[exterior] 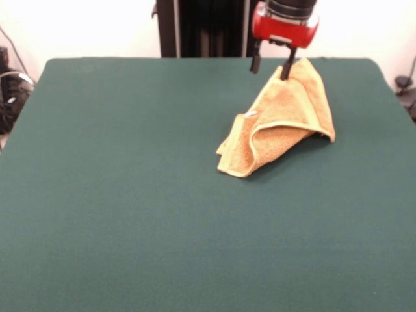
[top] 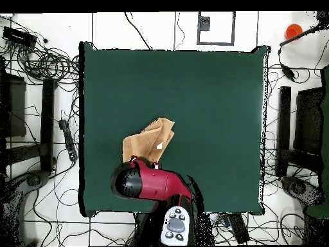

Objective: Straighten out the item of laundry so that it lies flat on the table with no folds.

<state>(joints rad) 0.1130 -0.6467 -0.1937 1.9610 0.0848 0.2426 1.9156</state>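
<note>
The orange-tan towel [exterior: 286,120] lies crumpled on the dark green table [exterior: 130,195], right of centre and towards the far edge. It is folded over itself, with a raised curved fold at its near side and a small white tag on its left part. My gripper [exterior: 271,66] hangs over the towel's far end, open, with one finger at the towel's top edge and the other over bare table. In the overhead view the towel [top: 151,141] shows on the table [top: 212,96] just beyond the red arm head [top: 144,181], which hides the gripper.
The robot's pedestal [exterior: 201,26] stands behind the table's far edge. Cables and dark equipment [top: 45,116] lie on the floor around the table. An orange object [top: 293,30] sits on the floor off one corner.
</note>
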